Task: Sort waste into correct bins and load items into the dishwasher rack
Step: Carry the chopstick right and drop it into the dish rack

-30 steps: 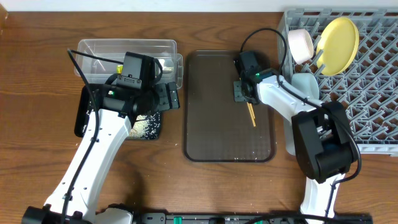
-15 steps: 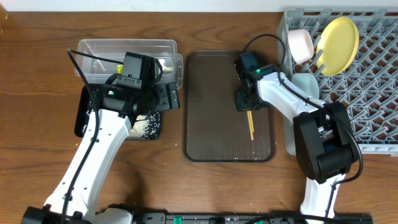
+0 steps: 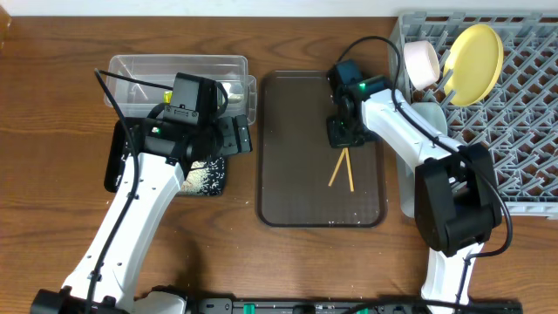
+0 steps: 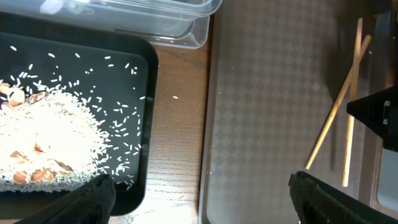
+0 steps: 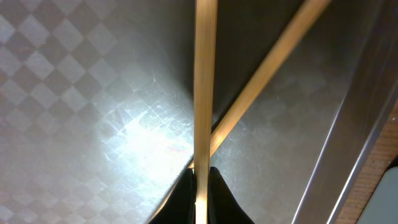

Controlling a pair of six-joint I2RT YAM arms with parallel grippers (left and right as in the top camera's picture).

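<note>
Centre of frame, on the tray (image 3: 296,105): one chopstick (image 5: 205,74) is being pinched by the narrowed right end effector (image 5: 200,183). The crossing second chopstick (image 5: 258,81) is probably being missed, so it is in danger of being left behind.

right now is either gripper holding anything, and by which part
The right gripper pinches one chopstick near its middle. Whether the second chopstick, crossing there, is gripped too cannot be told. The left gripper is open and holds nothing.

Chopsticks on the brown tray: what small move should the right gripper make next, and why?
Probably lift slightly to test the grip. The right gripper looks shut on just one chopstick; the other chopstick lies diagonally across it on the serving tray, so both won't come together.
</note>
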